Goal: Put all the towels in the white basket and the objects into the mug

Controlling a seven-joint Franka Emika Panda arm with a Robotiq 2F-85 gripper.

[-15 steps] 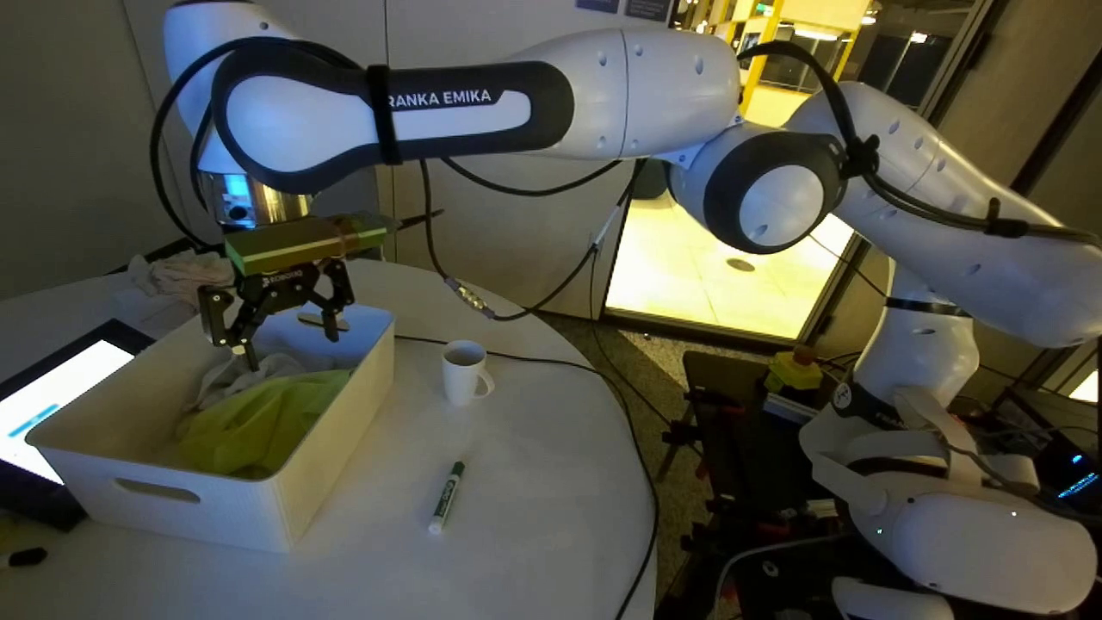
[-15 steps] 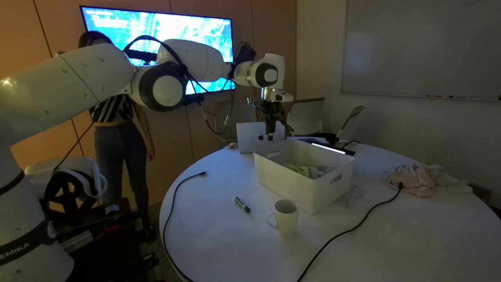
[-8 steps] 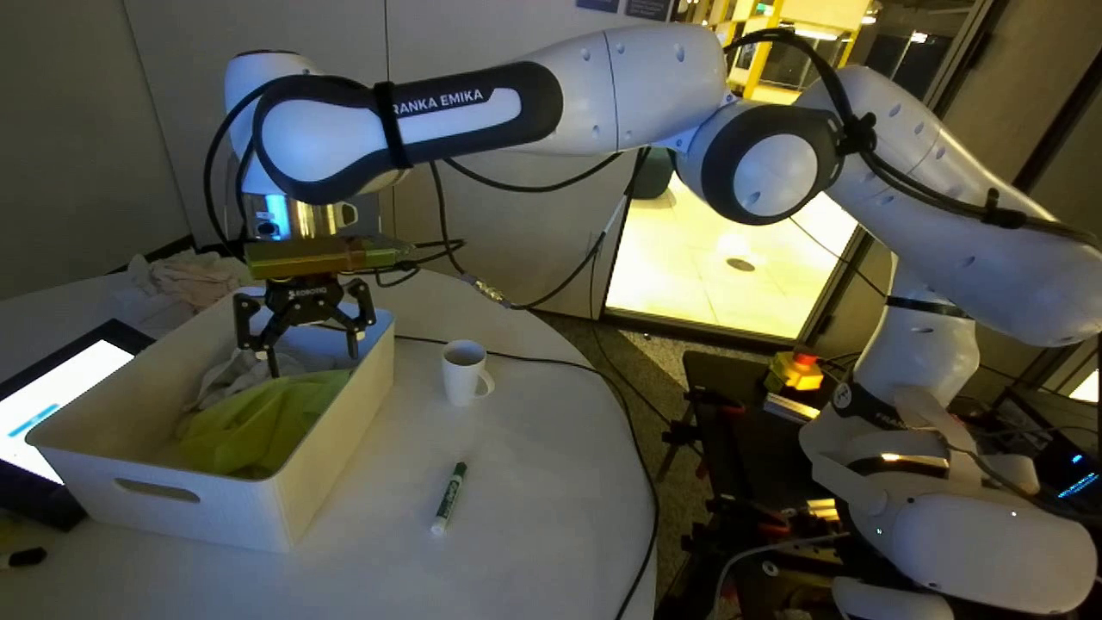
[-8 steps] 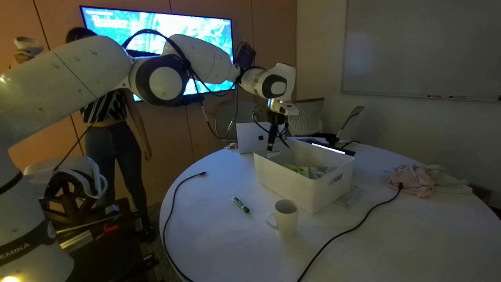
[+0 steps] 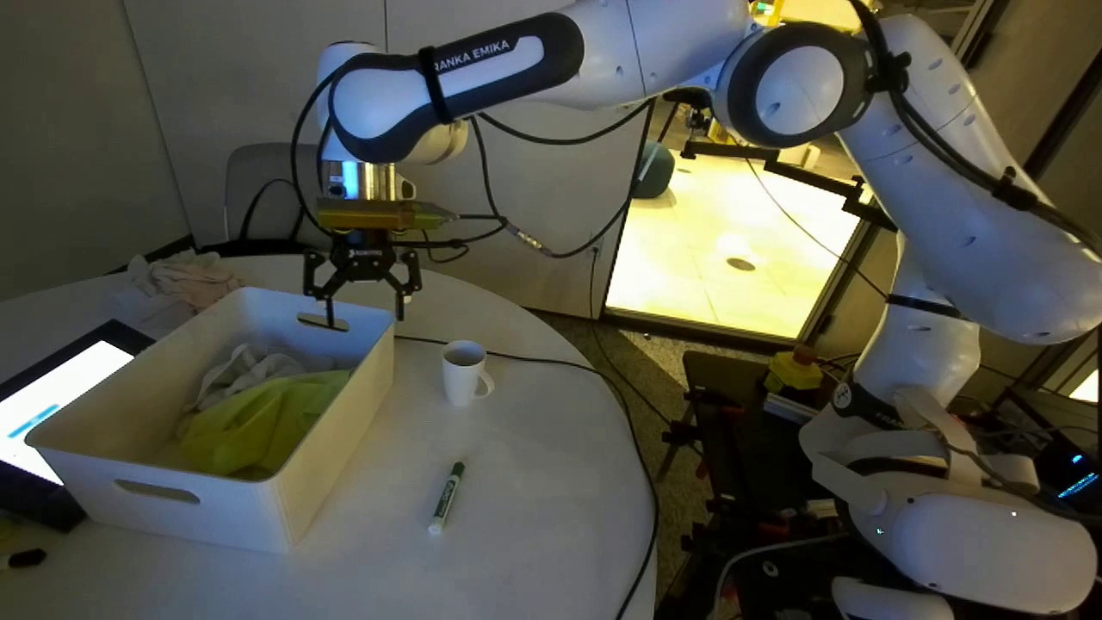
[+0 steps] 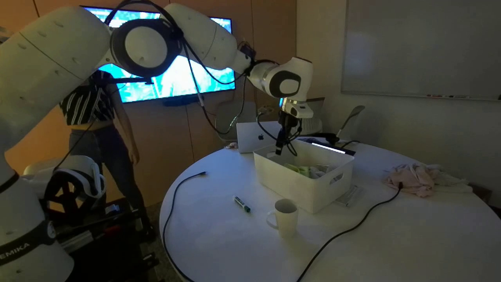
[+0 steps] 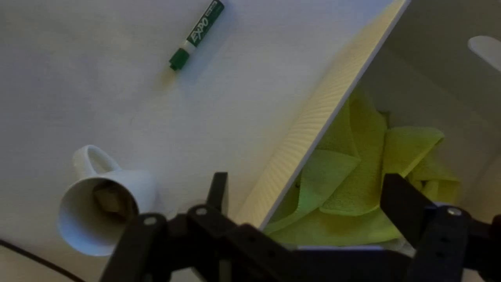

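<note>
- One yellow-green towel (image 5: 258, 426) lies crumpled in the white basket (image 5: 232, 508), toward 4 o'clock of its middle; a greyish-white towel (image 5: 256, 368), farther in, is bunched against it.
- Taking the basket as the clock's centre in an exterior view, a lit screen (image 5: 82, 383) sits at 9 o'clock, partly hidden by the basket.
- At 4 o'clock a green-and-white marker (image 5: 446, 499) lies on the tabletop (image 5: 551, 491); the basket's wall stands between it and the towels.
- At 3 o'clock a white mug (image 5: 462, 379) stands upright, near the marker; the wrist view shows a small brownish object (image 7: 111, 199) inside, too dim to name.
- Just beyond the mug runs a black cord (image 7: 39, 260).
- Toward 2 o'clock the fingers (image 7: 405, 209) are spread wide above the basket; in the wrist view its wall shows in the gap between them.
- At 12 o'clock, past the basket, a heap of pink and white cloth (image 5: 194, 280) lies on the tabletop.
</note>
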